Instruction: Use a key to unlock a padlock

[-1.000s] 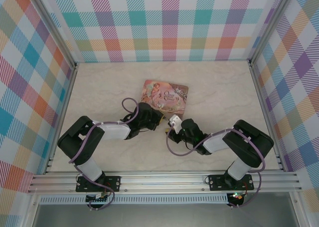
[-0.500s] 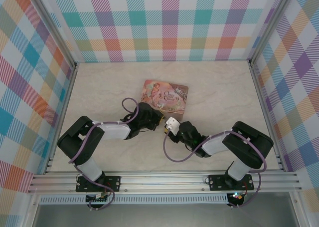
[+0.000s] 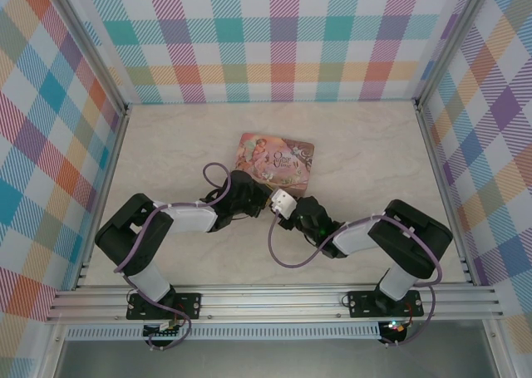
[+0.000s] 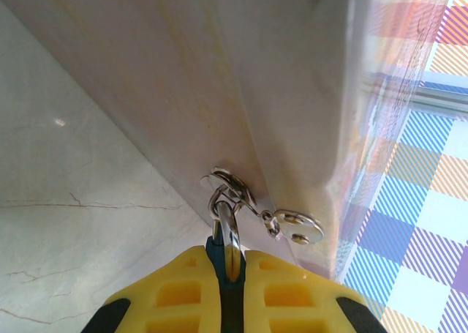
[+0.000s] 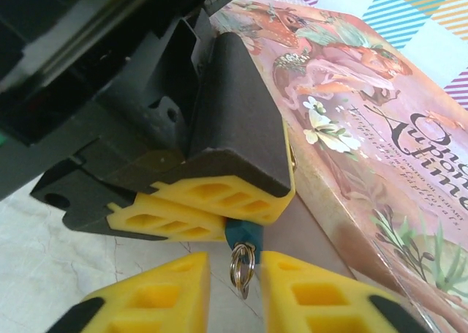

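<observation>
- Yellow pads [image 4: 183, 285] of the left gripper [image 4: 225, 263] are pressed together on the padlock [image 5: 243, 233]. My left wrist camera shows a sliver of its blue body caught between them.
- From overhead, the left arm [image 3: 179, 216] reaches from 7 o'clock toward the middle of the marble-look table [image 3: 166, 145]. Its tip is just below the near edge of the tin.
- The padlock's shackle [image 4: 227, 234] sticks out past the pads toward 12 o'clock. A wire ring [image 4: 228, 185] is looped onto it and lies against a pale wall, the tin's side as far as I can tell.
- The tin's riveted metal clasp plate is at about 3 o'clock from the shackle. It lies against the same pale wall, apart from the lock body.
- The pink pictured tin [image 3: 276, 156] lies flat at 12 o'clock from both grippers, near the table's centre.
- The right gripper [image 5: 235, 278] meets the left one nose to nose at the padlock. Its yellow fingers [image 5: 314, 289] stand a little apart, and the metal ring hangs between them with a gap on either side. I see nothing pinched.
- The right arm [image 3: 391, 237] comes in from 5 o'clock, and its wrist sits just right of the left gripper in my overhead view.
</observation>
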Available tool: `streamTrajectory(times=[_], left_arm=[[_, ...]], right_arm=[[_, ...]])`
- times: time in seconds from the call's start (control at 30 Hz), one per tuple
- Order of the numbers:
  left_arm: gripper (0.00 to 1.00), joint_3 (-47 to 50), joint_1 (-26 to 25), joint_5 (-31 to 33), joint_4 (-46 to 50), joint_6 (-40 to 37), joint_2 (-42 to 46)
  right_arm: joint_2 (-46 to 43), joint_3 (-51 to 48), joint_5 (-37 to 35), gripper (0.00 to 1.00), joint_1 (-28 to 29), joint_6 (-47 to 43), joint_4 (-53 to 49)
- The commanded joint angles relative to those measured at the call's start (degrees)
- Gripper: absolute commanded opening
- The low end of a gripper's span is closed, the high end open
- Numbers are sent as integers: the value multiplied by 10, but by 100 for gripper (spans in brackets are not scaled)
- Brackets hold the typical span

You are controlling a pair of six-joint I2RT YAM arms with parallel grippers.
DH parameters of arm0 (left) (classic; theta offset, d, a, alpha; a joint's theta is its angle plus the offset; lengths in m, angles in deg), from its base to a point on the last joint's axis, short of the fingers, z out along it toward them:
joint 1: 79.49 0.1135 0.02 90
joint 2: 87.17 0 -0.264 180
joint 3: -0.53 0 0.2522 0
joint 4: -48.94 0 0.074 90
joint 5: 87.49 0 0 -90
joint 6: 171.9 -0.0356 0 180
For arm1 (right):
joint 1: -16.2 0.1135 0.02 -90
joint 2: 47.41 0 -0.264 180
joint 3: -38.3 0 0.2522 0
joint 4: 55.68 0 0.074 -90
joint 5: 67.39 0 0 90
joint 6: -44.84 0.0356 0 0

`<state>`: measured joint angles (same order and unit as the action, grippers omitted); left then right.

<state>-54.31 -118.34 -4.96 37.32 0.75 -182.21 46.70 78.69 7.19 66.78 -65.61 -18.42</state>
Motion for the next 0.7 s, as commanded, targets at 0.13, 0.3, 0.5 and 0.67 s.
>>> streamTrajectory(times=[0.13, 0.3, 0.5, 0.67], left_arm=[[0, -11, 5, -6, 11, -7, 17], [0, -11, 6, -6, 10, -7, 17], [0, -12, 5, -6, 9, -7, 15], [0, -12, 5, -8, 9, -7, 14]], right_arm=[[15, 5, -7, 18, -6, -4, 22], [7, -11, -14, 18, -7, 2, 17], [4, -15, -11, 15, -7, 3, 5], [8, -8, -11, 13, -7, 2, 12]])
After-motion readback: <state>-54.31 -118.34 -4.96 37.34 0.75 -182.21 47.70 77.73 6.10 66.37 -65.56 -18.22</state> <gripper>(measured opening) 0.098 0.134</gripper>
